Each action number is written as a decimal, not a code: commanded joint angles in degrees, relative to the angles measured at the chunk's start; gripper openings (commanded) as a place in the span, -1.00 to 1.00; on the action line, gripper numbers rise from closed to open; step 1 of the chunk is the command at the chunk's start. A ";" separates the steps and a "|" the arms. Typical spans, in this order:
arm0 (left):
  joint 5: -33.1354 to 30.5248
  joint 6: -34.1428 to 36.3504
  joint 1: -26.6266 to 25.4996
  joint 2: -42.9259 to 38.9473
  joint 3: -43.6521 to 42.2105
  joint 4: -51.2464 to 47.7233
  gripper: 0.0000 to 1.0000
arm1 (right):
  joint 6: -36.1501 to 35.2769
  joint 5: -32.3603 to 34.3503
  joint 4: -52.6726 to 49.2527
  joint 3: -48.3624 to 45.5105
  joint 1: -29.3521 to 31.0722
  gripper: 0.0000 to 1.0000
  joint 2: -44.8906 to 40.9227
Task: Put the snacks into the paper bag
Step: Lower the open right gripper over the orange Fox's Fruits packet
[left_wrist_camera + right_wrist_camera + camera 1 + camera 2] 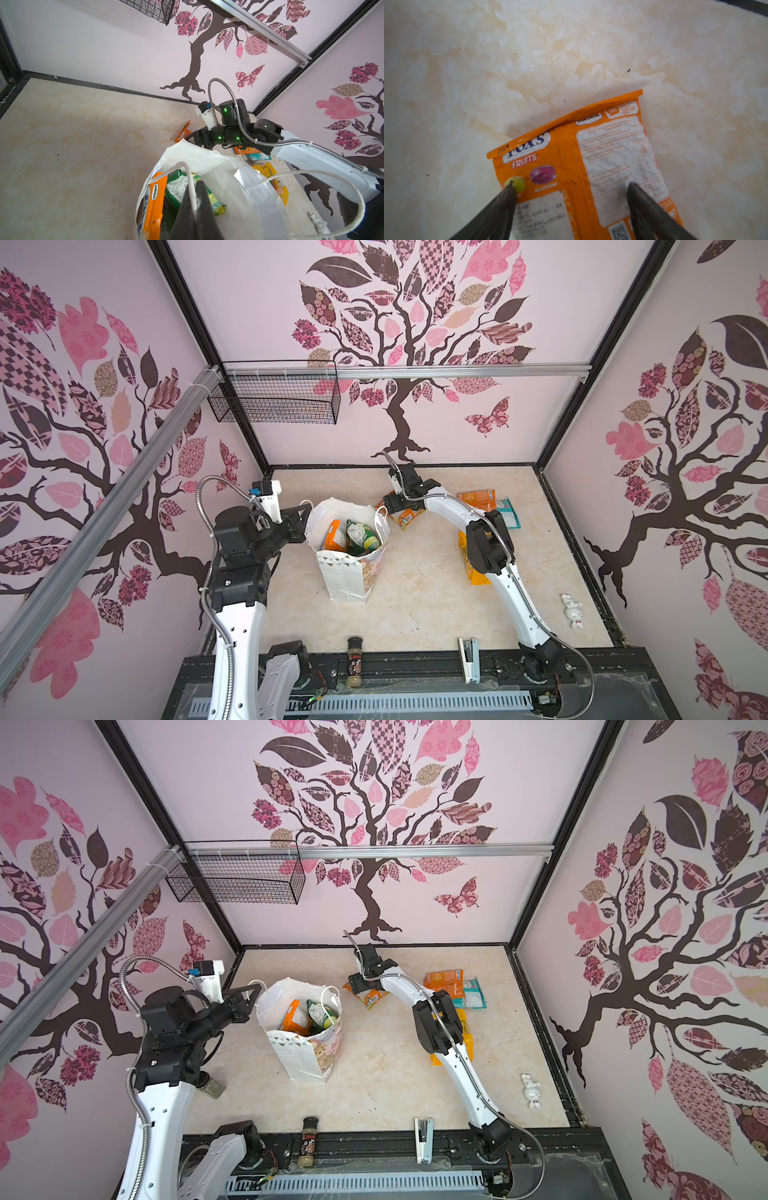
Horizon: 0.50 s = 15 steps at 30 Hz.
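In both top views the paper bag (349, 576) is seen standing upright on the surface (415, 605) with its mouth open. Two of the snacks are lodged inside it, an orange packet (332, 537) and a green packet (360, 537). The left tool (306, 511) is set at the bag's left rim. Just right of the bag, the right tool (397, 509) is held low over a sweets packet (409, 517). Further right of the bag a teal packet (509, 516) is laid, and a yellow packet (476, 572) is partly hidden under the right arm. In front of the bag, at the near edge, a spice jar (354, 662) and a stapler (468, 659) are found.

In the left wrist view the left tool (196, 185) is shown pinched tight on the bag's white cord handle (188, 172), with the orange and green packets visible in the bag below it.

In the right wrist view the right tool (571, 187) is spread wide, its tips placed over the sweets packet (571, 145), which is laid flat on the surface beside the bag. Whether the tips are touching it cannot be told.
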 commanded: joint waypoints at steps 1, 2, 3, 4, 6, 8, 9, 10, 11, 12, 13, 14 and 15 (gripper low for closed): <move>-0.80 0.72 -0.15 -0.75 -1.17 0.29 -1.00 | -0.07 -0.12 -1.46 -4.34 -0.34 0.70 -1.87; -0.91 0.72 -0.17 -0.79 -1.16 0.28 -1.00 | -0.04 -0.10 -1.24 -5.32 -0.28 0.69 -2.56; -0.85 0.72 -0.16 -0.76 -1.15 0.15 -1.00 | -0.10 0.09 -0.90 -6.59 -0.33 0.68 -3.28; -0.80 0.64 -0.21 -0.83 -1.31 0.25 -1.00 | -0.18 0.15 -0.60 -7.90 -0.38 0.67 -3.48; -0.26 0.40 -0.21 -0.98 -1.43 0.37 -1.00 | -0.06 0.05 -0.26 -10.30 -0.34 0.64 -6.80; 0.12 0.28 -0.16 -1.26 -1.61 0.59 -1.00 | 0.05 -0.56 0.68 -13.64 -0.30 0.61 -9.06; 0.10 0.21 -0.15 -1.41 -1.82 0.78 -1.00 | 0.31 -0.69 1.69 -16.35 -0.31 0.60 -10.78; 0.04 0.07 -0.14 -1.67 -1.93 0.84 -1.00 | 0.61 -0.71 2.84 -18.77 -0.29 0.60 -12.59; -0.09 0.11 -0.14 -1.74 -1.89 0.76 -1.00 | 0.91 -0.87 4.02 -21.37 -0.34 0.60 -14.10; -0.28 0.28 -0.22 -1.74 -1.87 0.66 -1.00 | 1.41 -1.03 5.28 -24.63 -0.33 0.60 -15.89; -0.32 0.29 -0.22 -1.78 -1.80 0.64 -1.00 | 1.76 -1.21 6.23 -26.88 -0.32 0.60 -17.46; -0.38 0.45 -0.18 -1.77 -1.65 0.39 -1.00 | 2.25 -1.54 7.30 -29.25 -0.30 0.59 -19.13; -0.49 0.63 -0.16 -1.72 -1.61 0.19 -1.00 | 2.77 -1.95 8.12 -31.76 -0.31 0.59 -20.83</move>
